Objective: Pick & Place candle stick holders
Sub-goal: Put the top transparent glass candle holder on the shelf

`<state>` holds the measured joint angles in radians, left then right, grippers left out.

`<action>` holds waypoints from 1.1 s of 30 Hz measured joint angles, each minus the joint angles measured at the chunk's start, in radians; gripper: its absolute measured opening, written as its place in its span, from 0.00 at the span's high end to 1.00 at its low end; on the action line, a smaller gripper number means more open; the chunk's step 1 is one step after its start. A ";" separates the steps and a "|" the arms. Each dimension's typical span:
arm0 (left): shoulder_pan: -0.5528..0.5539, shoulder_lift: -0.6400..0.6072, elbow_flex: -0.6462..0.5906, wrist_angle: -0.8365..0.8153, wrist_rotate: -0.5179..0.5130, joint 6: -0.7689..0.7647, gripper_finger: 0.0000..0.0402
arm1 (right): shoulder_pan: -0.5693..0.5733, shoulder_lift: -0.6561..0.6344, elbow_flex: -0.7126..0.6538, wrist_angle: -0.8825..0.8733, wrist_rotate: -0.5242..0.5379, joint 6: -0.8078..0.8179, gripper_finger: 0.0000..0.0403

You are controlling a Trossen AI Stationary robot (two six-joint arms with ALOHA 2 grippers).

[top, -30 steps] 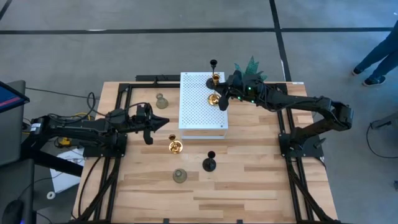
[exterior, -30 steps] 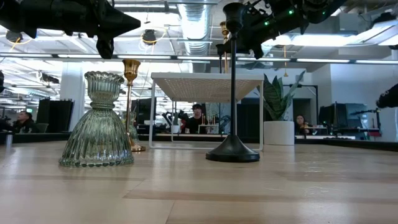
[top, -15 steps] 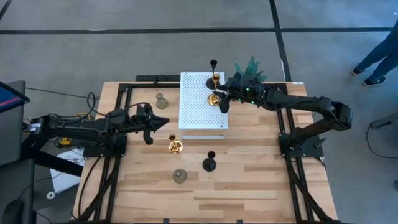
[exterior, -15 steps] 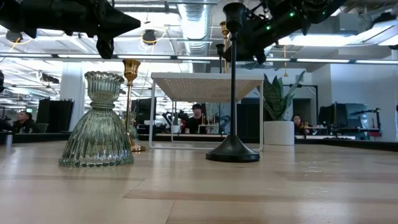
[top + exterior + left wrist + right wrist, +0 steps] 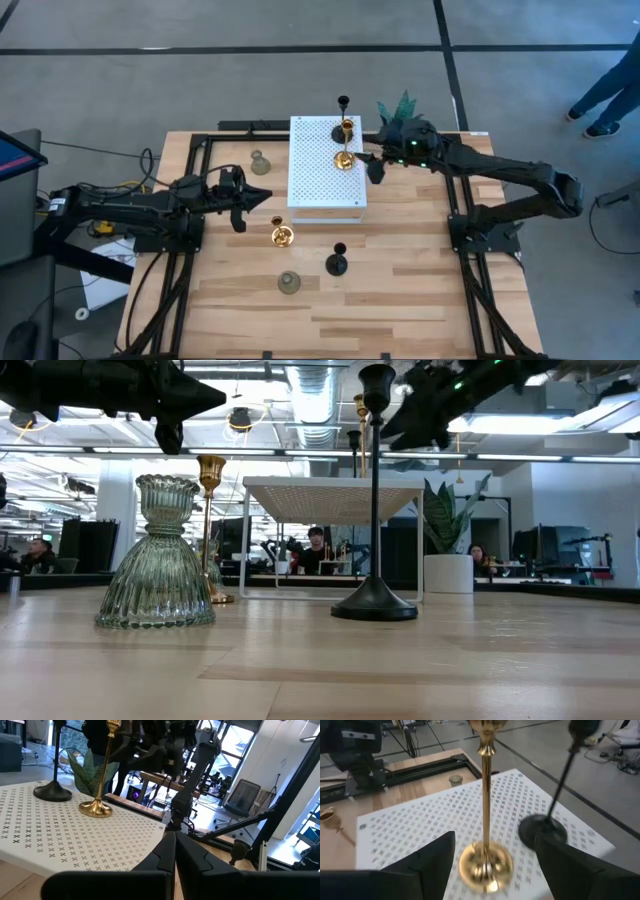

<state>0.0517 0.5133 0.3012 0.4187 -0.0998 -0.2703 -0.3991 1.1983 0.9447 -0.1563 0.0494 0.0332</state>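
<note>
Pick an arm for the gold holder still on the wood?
Left, probably. The left gripper hangs shut beside the gold holder on the wood. The right gripper is open at the white stand, beside the gold holder there.

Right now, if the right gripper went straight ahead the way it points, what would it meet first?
Probably the tall shiny gold candle stick holder standing on the white perforated platform: it sits straight ahead between the right gripper's open fingers, with the slim black holder off to one side.

gold holder (image 5: 344,158) on white platform (image 5: 322,180) | right tool (image 5: 374,166) beside
</note>
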 joint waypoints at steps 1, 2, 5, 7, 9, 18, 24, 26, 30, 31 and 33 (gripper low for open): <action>0.000 0.000 0.000 0.000 0.000 0.000 0.98 | 0.002 -0.026 0.000 -0.031 0.000 0.014 0.34; 0.000 0.000 0.000 0.000 0.000 0.000 0.98 | 0.007 -0.054 0.000 -0.064 0.000 0.032 0.34; 0.000 0.000 0.000 0.000 0.000 0.000 0.98 | 0.026 -0.138 0.000 -0.155 -0.022 0.083 0.35; 0.000 0.000 0.000 0.000 0.000 0.000 0.98 | 0.046 -0.191 0.000 -0.194 -0.057 0.120 0.37; -0.002 0.000 0.000 0.000 0.000 0.000 0.98 | 0.069 -0.240 0.000 -0.225 -0.091 0.153 0.39; -0.062 0.000 0.000 0.000 0.001 0.002 0.99 | 0.204 -0.381 0.000 -0.233 -0.130 0.272 0.68; -0.135 0.000 0.000 0.000 -0.007 0.002 0.99 | 0.288 -0.385 0.000 -0.239 -0.129 0.282 0.96; -0.167 0.000 0.000 0.000 -0.026 0.002 0.99 | 0.319 -0.374 0.000 -0.236 -0.119 0.283 0.98; -0.257 0.000 0.000 -0.002 -0.119 0.010 0.99 | 0.388 -0.352 0.000 -0.247 -0.022 0.308 0.97; -0.283 0.000 0.000 -0.006 -0.161 0.029 0.99 | 0.405 -0.348 0.000 -0.253 0.009 0.308 0.98; -0.340 -0.004 0.000 -0.022 -0.276 0.071 0.99 | 0.438 -0.345 0.000 -0.258 0.061 0.309 0.99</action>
<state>-0.2887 0.5095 0.3012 0.3964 -0.3761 -0.1989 0.0386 0.8536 0.9451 -0.4140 0.1107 0.3417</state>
